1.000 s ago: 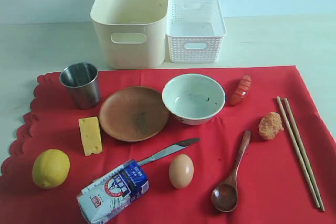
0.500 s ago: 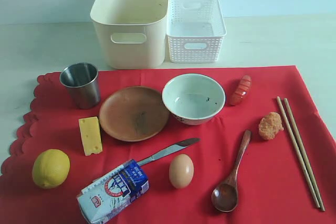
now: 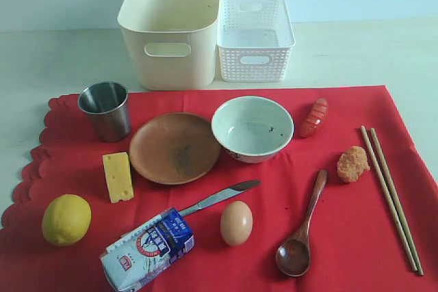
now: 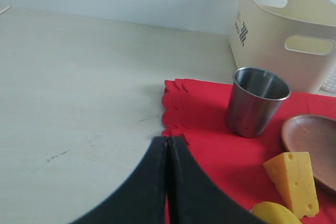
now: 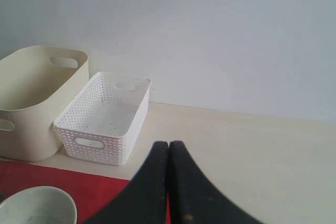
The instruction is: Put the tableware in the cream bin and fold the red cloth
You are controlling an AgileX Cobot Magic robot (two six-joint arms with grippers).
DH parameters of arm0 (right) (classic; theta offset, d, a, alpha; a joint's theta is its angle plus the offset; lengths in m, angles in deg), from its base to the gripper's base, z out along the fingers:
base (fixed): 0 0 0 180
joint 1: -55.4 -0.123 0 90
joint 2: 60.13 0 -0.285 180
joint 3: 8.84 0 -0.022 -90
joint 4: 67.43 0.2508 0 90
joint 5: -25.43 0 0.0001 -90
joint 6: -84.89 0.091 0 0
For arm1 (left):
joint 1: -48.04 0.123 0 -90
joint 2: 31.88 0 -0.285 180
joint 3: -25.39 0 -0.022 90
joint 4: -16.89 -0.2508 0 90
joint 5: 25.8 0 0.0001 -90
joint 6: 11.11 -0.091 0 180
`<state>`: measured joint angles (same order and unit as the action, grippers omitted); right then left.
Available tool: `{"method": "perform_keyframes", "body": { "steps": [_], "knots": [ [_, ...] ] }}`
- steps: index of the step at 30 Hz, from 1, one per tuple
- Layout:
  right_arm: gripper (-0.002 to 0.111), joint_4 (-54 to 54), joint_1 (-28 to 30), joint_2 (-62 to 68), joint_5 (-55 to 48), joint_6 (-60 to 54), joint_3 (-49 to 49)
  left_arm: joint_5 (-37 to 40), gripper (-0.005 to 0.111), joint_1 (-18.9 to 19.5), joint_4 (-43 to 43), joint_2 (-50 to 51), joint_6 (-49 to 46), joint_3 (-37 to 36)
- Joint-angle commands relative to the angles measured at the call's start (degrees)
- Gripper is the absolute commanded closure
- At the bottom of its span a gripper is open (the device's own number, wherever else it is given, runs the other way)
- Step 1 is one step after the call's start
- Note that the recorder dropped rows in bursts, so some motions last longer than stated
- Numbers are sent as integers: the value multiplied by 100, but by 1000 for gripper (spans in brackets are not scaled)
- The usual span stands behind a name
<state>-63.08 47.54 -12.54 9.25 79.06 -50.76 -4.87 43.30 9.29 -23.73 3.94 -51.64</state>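
On the red cloth [image 3: 342, 244] lie the tableware: a steel cup [image 3: 105, 110], brown wooden plate [image 3: 174, 148], white bowl [image 3: 252, 128], steel knife [image 3: 220, 197], dark wooden spoon [image 3: 301, 229] and wooden chopsticks [image 3: 391, 196]. The cream bin [image 3: 171, 29] stands behind the cloth, nothing visible in it. Neither arm shows in the exterior view. My left gripper [image 4: 168, 141] is shut and empty, over the cloth's scalloped edge [image 4: 176, 108] near the cup [image 4: 255, 100]. My right gripper [image 5: 168, 145] is shut and empty, with the bowl [image 5: 37, 205] and bin [image 5: 31, 98] in its view.
A white lattice basket [image 3: 254, 35] stands right of the cream bin. Also on the cloth: a lemon [image 3: 66, 219], cheese [image 3: 118, 176], milk carton [image 3: 147, 249], egg [image 3: 236, 222], a red sausage [image 3: 314, 117] and a fried nugget [image 3: 352, 163]. Pale tabletop [image 3: 55, 59] surrounds the cloth.
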Motion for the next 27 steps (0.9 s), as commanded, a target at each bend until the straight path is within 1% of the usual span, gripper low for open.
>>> {"method": "perform_keyframes", "body": {
  "steps": [1, 9, 15, 23, 27],
  "knots": [
    [108, 16, 23, 452, 175, -3, 102, -20, 107, 9, 41, -36, -1, -19],
    [108, 318, 23, 1603, -157, -14, 613, -20, 107, 9, 41, -36, -1, -19],
    [108, 317, 23, 2351, -391, -14, 1064, -20, 107, 9, 41, -36, -1, -19],
    [108, 317, 15, 3234, -411, -14, 1558, -20, 107, 9, 41, -36, -1, -19],
    [108, 317, -18, 3597, -519, -213, 1813, -20, 107, 9, 41, -36, -1, -19]
  ]
}}
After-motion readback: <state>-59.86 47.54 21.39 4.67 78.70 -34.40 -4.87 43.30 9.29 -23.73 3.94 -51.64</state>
